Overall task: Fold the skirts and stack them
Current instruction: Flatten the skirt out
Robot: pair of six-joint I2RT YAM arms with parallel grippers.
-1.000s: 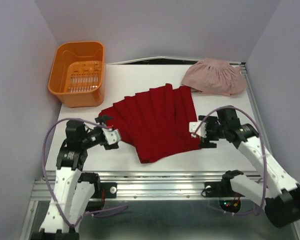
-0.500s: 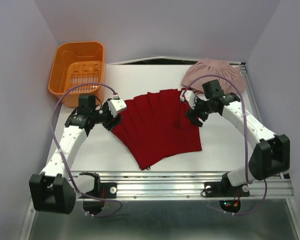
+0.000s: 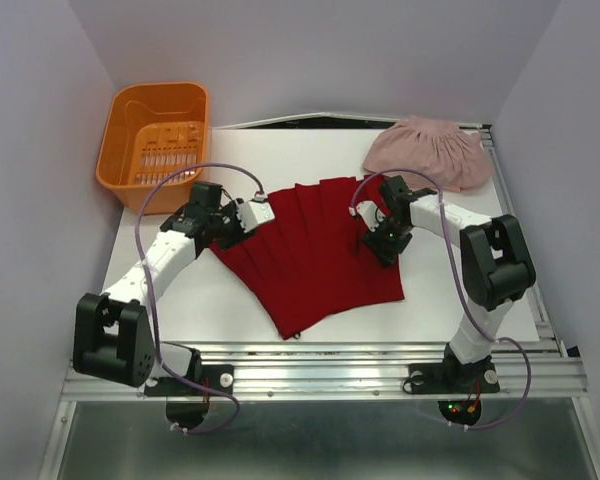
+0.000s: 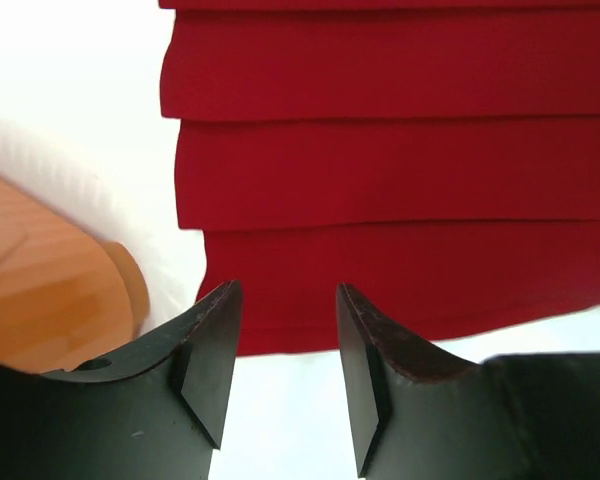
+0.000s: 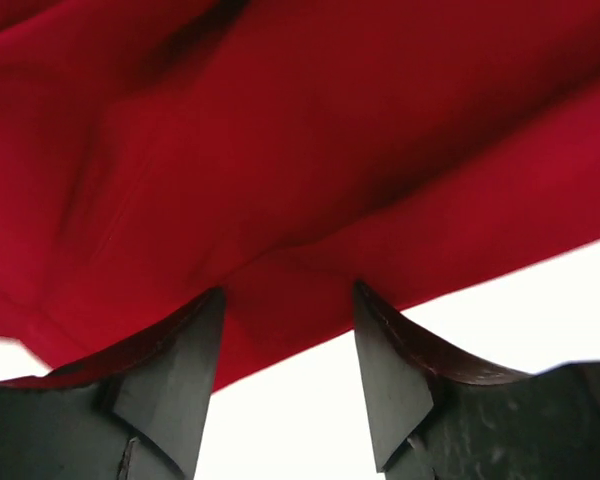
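At table [image 3: 180, 290] centre: red skirt [image 3: 315, 250] fanned flat. Left gripper [image 4: 285, 300] at its left edge, jaws apart, nothing between. Right gripper [image 5: 288, 300] at its far-right edge, jaws apart, cloth just past tips. Pink skirt [image 3: 428, 152] bunched, far-right corner.

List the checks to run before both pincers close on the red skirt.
1. Is the left pincer open: ok.
2. Is the right pincer open: ok.
3. Is the edge of the red skirt lined up ahead of the left pincer: ok.
4. Is its edge ahead of the right pincer: ok, though the cloth is creased there.
5. Is the pink skirt apart from the red skirt: cannot tell, they lie close.
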